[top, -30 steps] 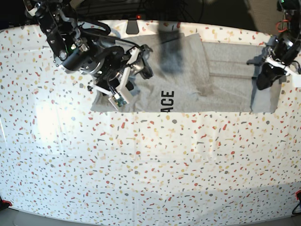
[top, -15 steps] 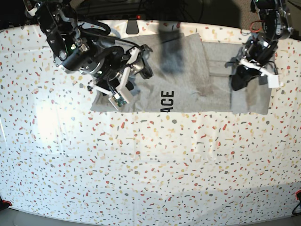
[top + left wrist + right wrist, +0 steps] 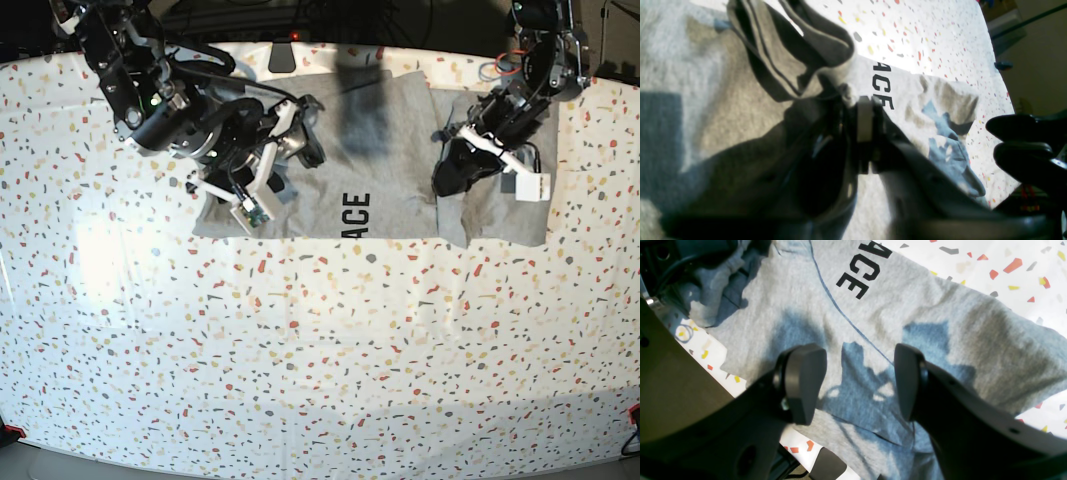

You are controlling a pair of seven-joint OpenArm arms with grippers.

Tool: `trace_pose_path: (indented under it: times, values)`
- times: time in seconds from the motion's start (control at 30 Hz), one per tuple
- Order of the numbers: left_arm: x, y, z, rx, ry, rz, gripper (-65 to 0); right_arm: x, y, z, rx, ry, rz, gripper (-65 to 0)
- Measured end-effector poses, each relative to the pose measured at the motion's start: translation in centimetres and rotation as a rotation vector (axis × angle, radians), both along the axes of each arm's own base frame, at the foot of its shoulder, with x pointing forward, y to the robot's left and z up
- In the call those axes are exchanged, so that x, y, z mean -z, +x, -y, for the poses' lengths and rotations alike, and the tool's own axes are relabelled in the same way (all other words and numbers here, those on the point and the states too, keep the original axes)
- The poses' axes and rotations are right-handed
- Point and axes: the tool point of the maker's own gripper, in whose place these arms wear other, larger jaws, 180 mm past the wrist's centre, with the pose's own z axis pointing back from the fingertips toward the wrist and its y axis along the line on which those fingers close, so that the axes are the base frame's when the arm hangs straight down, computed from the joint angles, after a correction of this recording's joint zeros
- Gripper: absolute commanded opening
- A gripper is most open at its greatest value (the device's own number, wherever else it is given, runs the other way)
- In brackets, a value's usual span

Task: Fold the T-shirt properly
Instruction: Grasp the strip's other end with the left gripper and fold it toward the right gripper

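Note:
The grey T-shirt [image 3: 380,150] lies flat along the table's far side, with black letters "ACE" [image 3: 356,213] near its front edge. My left gripper [image 3: 452,178] is over the shirt's right part. In the left wrist view its jaws [image 3: 865,100] stand close together, with a bunched, lifted fold of the T-shirt [image 3: 790,66] at the tips. My right gripper [image 3: 250,200] hovers over the shirt's left end. In the right wrist view it is open [image 3: 857,380] above flat cloth [image 3: 940,323], with nothing between the fingers.
The speckled white table [image 3: 320,350] extends wide toward the front. A dark fixture [image 3: 281,55] sits at the back edge behind the shirt. The right arm's black fingers [image 3: 1020,126] show at the right of the left wrist view.
My left gripper has travelled left across the shirt, drawing the right end over with it, so the shirt now ends further left. The right arm has not moved.

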Motion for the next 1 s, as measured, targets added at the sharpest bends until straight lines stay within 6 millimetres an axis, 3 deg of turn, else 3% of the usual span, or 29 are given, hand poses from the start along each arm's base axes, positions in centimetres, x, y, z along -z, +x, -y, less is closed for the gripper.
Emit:
trace_pose_path:
  times: [0.07,0.23,0.4,0.5,0.63,0.73,0.87,1.0]
  values:
    - [-0.3,0.1,0.1,-0.004,-0.019,0.006,-34.6,0.0,0.0,0.0,0.000,0.000,0.000,-28.8]
    - [-3.3,0.6,0.9,0.002,-0.181,0.089,-34.3,0.0,0.0,0.0,0.000,0.000,0.000,-28.8]
    - [-3.5,0.8,0.9,0.055,-0.148,0.096,-34.3,0.0,0.0,0.0,0.000,0.000,0.000,-28.8]
    - [-3.6,1.2,-0.3,0.080,-0.089,0.110,-34.3,0.0,0.0,0.0,0.000,-0.001,0.000,-28.8]
    - [-1.5,1.0,-2.8,0.138,0.131,0.076,-34.3,0.0,0.0,0.0,0.000,0.000,0.000,-28.8]
    - [0.3,-0.3,-3.9,0.192,0.231,0.004,-34.3,0.0,0.0,0.0,0.000,0.000,0.000,-28.8]
    - [2.1,-3.2,-3.7,0.249,0.245,-0.072,-34.3,0.0,0.0,0.0,0.000,0.001,0.000,-28.8]
    - [2.2,-5.2,-3.1,0.233,0.152,-0.107,-34.3,0.0,0.0,0.0,0.000,0.001,0.000,-28.8]
